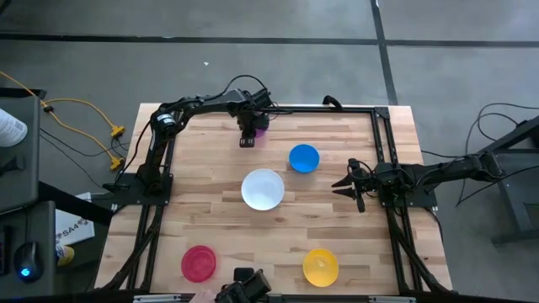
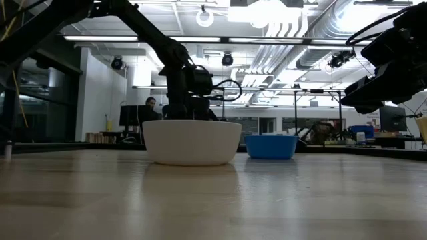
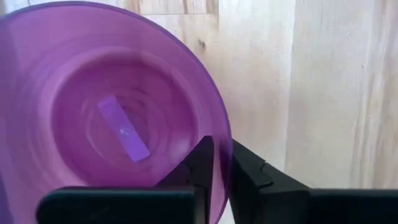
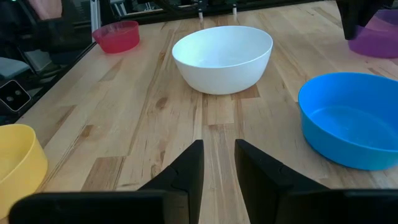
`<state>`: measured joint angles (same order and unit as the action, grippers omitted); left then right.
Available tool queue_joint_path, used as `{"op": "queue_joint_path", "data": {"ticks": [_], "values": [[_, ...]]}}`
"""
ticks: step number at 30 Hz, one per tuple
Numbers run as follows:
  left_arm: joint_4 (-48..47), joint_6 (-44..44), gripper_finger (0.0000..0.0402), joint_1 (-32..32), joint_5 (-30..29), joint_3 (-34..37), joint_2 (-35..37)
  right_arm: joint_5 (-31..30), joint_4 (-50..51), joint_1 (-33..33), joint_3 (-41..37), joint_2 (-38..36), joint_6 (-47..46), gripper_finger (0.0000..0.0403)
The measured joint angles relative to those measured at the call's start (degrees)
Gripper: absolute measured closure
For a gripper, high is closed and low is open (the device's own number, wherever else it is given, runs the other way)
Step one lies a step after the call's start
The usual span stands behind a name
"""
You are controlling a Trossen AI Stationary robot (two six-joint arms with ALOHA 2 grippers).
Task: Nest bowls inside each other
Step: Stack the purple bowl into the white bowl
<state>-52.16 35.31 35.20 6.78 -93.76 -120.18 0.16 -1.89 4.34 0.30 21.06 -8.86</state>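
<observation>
Two dark, matte-black jointed arms on black tubular frames. Left arm [image 1: 198,108]: slender black links, a loose black cable looping above its wrist, a small pale marking near the shoulder joint. Right arm [image 1: 446,172]: black links ending in pointed black fingers [image 4: 180,171]. Each gripper's fingers are flat, angular, wedge-shaped black plastic blades.
</observation>
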Motion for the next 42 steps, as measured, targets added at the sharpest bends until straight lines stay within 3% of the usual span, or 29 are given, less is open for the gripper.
{"op": "queue_joint_path", "data": {"ticks": [6, 21, 42], "values": [[0.07, 0.00, 0.0397, 0.00, -0.06, -0.04, 0.09, -0.01, -0.02, 0.01, 0.00, -0.02, -0.01, 0.0319], [-1.62, -1.29, 0.0400, -0.09, -0.35, -0.04, 0.50, -0.02, -0.02, 0.01, 0.02, -0.02, -0.01, 0.0319], [-6.37, -10.41, 0.0401, -10.28, -7.80, 0.04, 9.82, -0.02, 0.00, 0.02, 0.02, -0.02, -0.01, 0.0319]]}}
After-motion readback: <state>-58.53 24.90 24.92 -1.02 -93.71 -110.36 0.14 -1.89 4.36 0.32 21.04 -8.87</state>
